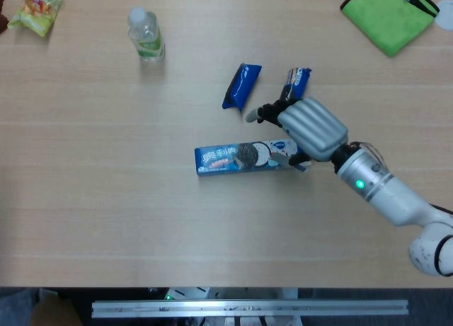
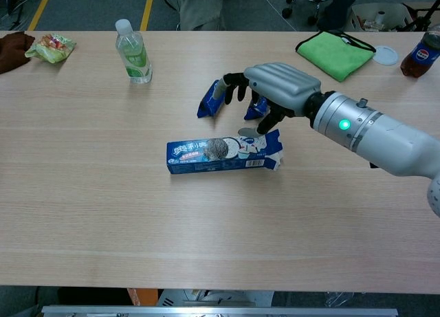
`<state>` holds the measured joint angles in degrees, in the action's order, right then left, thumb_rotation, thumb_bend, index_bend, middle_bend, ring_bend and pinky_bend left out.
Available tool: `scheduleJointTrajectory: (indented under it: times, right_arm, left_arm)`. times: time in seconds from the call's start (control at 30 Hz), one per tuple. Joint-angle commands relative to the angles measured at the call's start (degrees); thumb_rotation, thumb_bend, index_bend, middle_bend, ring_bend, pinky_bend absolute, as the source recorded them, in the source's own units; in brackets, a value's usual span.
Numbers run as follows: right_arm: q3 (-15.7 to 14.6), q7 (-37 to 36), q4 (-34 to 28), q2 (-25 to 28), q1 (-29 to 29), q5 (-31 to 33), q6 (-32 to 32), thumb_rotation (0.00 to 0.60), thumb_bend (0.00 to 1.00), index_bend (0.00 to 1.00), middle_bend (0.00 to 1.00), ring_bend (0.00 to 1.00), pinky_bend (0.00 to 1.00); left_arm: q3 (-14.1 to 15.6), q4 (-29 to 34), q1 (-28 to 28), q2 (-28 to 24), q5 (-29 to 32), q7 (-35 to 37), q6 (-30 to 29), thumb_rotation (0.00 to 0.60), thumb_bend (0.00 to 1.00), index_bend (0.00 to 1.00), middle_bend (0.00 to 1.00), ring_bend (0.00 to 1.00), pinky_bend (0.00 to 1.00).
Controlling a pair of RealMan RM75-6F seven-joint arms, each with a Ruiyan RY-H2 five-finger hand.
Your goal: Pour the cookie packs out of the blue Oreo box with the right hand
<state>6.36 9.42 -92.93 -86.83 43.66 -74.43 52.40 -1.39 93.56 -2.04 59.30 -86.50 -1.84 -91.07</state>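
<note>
Lying flat on the worktop [image 1: 106, 199], the blue Oreo box [image 1: 244, 158] has its open flaps toward the right hand [image 1: 306, 128], which hovers just above, fingers spread and holding nothing. Two cookie packs [image 1: 241, 85] [image 1: 296, 80] lie beyond it, apparently poured out.

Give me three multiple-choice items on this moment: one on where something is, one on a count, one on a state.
1. Where does the blue Oreo box lie?
A. flat on the table
B. on the green cloth
C. in the right hand

2. How many blue cookie packs lie outside the box?
A. none
B. two
C. four

3. What is the right hand doing?
A. gripping the water bottle
B. holding a pack
C. holding nothing, fingers apart

Key: 1 A, it rests flat on the wood; 2 B, both lie beyond the box; 3 C, fingers are spread above the box's open end.
</note>
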Motion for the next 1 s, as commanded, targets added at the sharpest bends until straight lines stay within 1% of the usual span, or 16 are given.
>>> scheduleJointTrajectory:
  times: [0.03, 0.27, 0.47, 0.7, 1.0]
  right_arm:
    - [-1.40, 1.90, -2.08, 2.88, -1.87, -0.97, 2.30, 0.600, 0.19, 0.28, 0.37, 0.35, 0.41]
    - [-5.52, 8.04, -8.16, 12.00, -8.51, -2.06, 10.13, 0.600, 0.19, 0.28, 0.37, 0.35, 0.41]
    - [-8.13, 9.23, -10.24, 17.74, -14.44, -3.48, 16.84, 0.600, 0.19, 0.28, 0.37, 0.35, 0.41]
    - [-10.16, 8.22, -9.32, 21.45, -21.23, -6.13, 24.65, 0.600, 0.19, 0.28, 0.37, 0.35, 0.41]
    - [-11.12, 4.51, -8.39, 24.41, -29.24, -9.46, 33.94, 0.600, 0.19, 0.28, 0.37, 0.35, 0.41]
  left_arm:
    - [-0.06, -0.26, 0.04, 0.15, 0.08, 0.15, 0.06, 0.600, 0.26, 0.27, 0.24, 0.19, 0.24]
    - [-0.20, -1.35, 0.64, 0.94, -0.26, 0.72, 0.58, 0.600, 0.26, 0.27, 0.24, 0.19, 0.24]
    - [0.03, -1.83, 1.24, 1.65, -0.82, 0.77, 1.37, 0.600, 0.26, 0.27, 0.24, 0.19, 0.24]
    - [0.40, -1.51, 2.05, 1.93, -1.64, -0.21, 2.42, 0.600, 0.26, 0.27, 0.24, 0.19, 0.24]
    - [0.52, -0.26, 3.10, 3.05, -3.12, -1.23, 2.79, 0.600, 0.26, 0.27, 0.24, 0.19, 0.24]
